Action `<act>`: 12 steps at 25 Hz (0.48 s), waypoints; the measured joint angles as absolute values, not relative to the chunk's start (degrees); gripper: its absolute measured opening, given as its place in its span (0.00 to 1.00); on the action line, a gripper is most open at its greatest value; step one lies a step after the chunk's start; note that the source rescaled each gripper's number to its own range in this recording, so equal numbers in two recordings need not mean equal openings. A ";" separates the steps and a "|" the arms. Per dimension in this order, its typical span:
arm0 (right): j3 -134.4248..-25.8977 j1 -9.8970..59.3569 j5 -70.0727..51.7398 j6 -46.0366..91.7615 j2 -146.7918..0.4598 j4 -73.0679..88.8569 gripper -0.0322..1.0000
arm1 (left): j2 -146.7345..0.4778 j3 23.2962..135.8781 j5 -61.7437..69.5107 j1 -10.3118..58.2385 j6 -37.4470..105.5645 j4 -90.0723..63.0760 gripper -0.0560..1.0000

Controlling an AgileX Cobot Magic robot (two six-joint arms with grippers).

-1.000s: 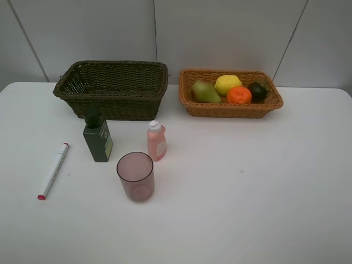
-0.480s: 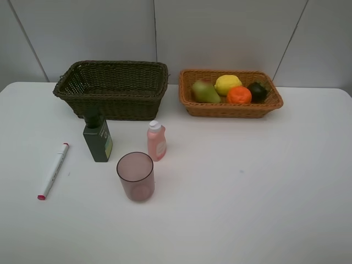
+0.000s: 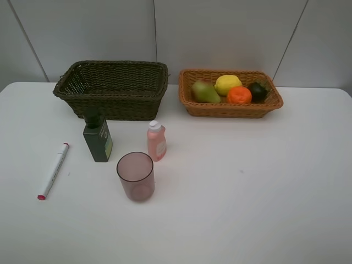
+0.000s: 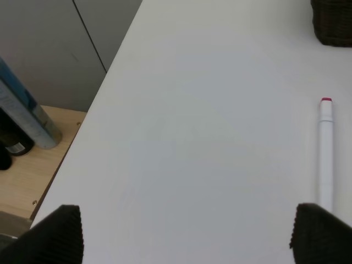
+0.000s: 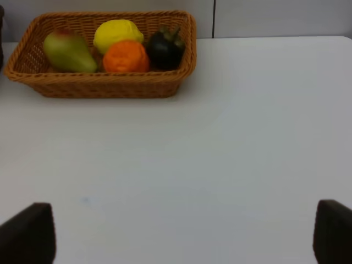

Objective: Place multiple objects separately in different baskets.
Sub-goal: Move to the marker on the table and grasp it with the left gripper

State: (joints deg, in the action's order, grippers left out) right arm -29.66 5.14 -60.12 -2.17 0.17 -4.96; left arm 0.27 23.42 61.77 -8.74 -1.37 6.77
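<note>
The light tan basket (image 3: 231, 110) at the back right holds the pear (image 3: 204, 92), lemon (image 3: 227, 84), orange (image 3: 239, 95) and mangosteen (image 3: 257, 91). To its left, the dark basket (image 3: 110, 104) shows nothing inside. In front of it stand the dark green bottle (image 3: 98, 140), the small pink bottle (image 3: 156, 142) and the pink cup (image 3: 135, 176). The marker (image 3: 53, 170) lies at the left. My left gripper (image 4: 188, 236) is open over bare table, the marker (image 4: 326, 154) beside one finger. My right gripper (image 5: 180, 234) is open, well short of the tan basket (image 5: 104, 87). Neither gripper shows in the high view.
The white table (image 3: 247, 181) runs wide in front and to the right of the objects. In the left wrist view the table's left edge drops to a wooden floor with a blue-grey can (image 4: 25, 115). Grey wall panels stand behind the baskets.
</note>
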 joint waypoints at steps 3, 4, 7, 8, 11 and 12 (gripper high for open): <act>-29.66 5.14 -60.12 -2.17 0.17 -4.96 1.00 | 0.14 23.94 61.48 -8.74 -1.22 6.76 1.00; -29.66 5.14 -60.12 -2.17 0.17 -4.96 1.00 | -0.62 24.85 61.48 -8.74 -1.22 6.48 1.00; -29.66 5.14 -60.12 -2.17 0.17 -4.96 1.00 | -6.28 28.68 61.18 -8.74 -0.93 4.67 1.00; -29.66 5.14 -60.12 -2.17 0.17 -4.96 1.00 | -8.65 30.34 61.11 -8.74 -0.64 3.76 1.00; -29.66 5.14 -60.12 -2.17 0.17 -4.96 1.00 | -18.19 35.55 60.68 -8.74 0.00 1.01 1.00; -29.66 5.14 -60.12 -2.17 0.17 -4.96 1.00 | -21.00 37.14 60.24 -8.74 0.00 0.47 1.00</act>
